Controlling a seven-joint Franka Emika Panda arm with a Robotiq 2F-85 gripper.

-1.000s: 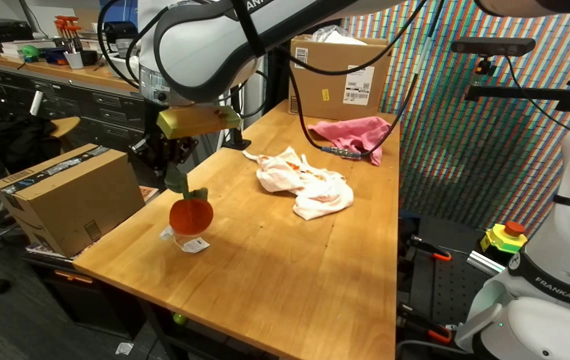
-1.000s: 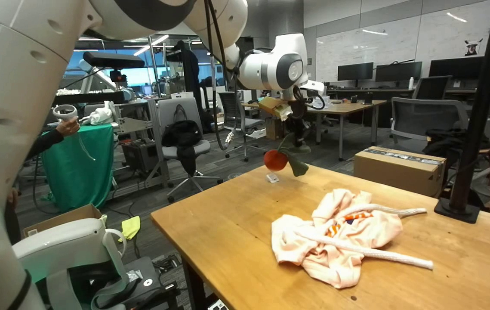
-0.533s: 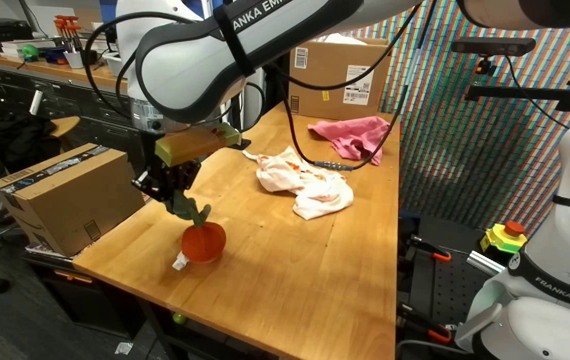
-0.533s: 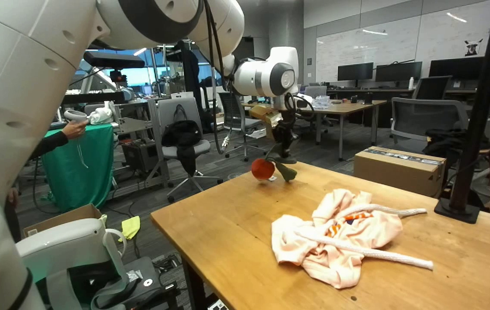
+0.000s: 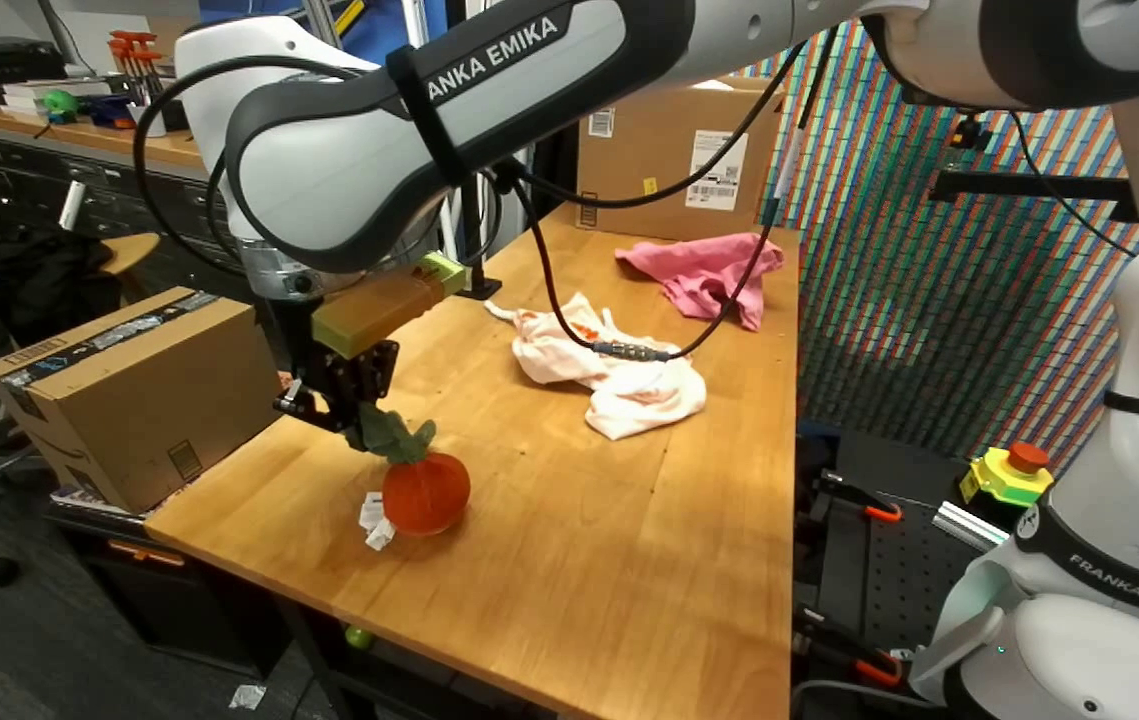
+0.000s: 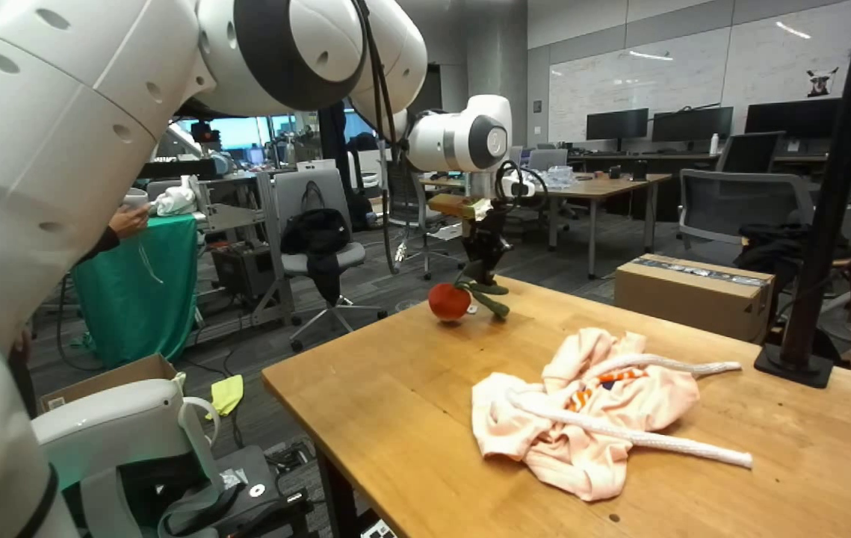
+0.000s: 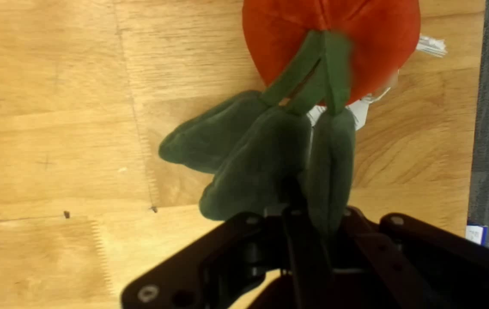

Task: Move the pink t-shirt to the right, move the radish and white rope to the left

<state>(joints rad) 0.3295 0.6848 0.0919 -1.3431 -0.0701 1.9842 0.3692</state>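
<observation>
Green foliage (image 7: 261,165) pinched tight in my jaws, I needed the radish (image 5: 425,490) settled on the surface (image 5: 579,570) before releasing.

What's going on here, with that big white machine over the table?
A robot arm has its hand shut on at least one green leaf of a red plush radish, low at one end of the wooden table; I can't tell whether the radish touches down. A white rope lies partly on a crumpled peach cloth, and a pink t-shirt lies bunched up near a cardboard box.
</observation>
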